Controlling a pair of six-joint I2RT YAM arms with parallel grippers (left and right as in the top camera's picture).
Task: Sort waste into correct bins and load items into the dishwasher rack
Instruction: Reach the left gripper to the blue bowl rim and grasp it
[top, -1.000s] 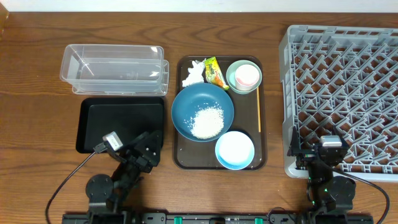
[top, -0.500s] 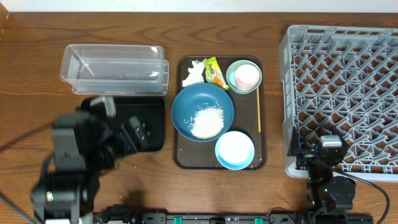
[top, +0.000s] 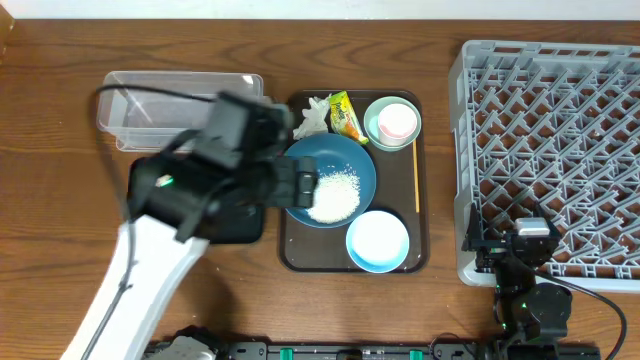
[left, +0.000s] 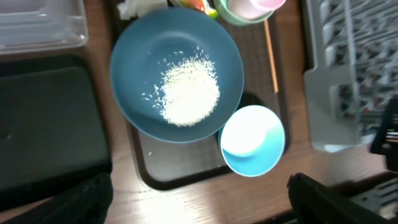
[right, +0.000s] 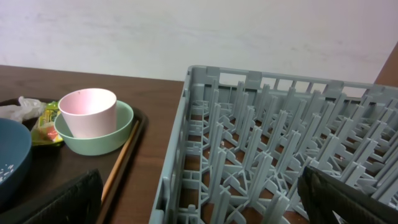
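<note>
Left wrist view: the left gripper (left: 199, 198), spread wide and empty, is held above the dark-blue bowl (left: 140, 59) of rice (left: 186, 94), whose rim should likely be gripped next.

Item count, as I see it from the overhead and wrist cams: 12 things total.

Bowls x3: 1 dark-blue bowl (left: 143, 68), 1 light-blue bowl (top: 378, 241), 1 mint bowl (right: 118, 134). Cups x1: the pink cup (right: 92, 111). Waste x3: 1 rice heap (left: 186, 93), 1 white tissue (top: 311, 120), 1 yellow-green wrapper (top: 346, 116). Bins x2: 1 clear tub (top: 160, 110), 1 black tray (left: 43, 124). Racks x1: the grey dishwasher rack (top: 560, 130). Serving trays x1: the brown tray (top: 300, 255). Also 1 thin wooden stick (top: 416, 175); can't tell whether it's a single or a pair lying together, so I'm logging it as 1.
</note>
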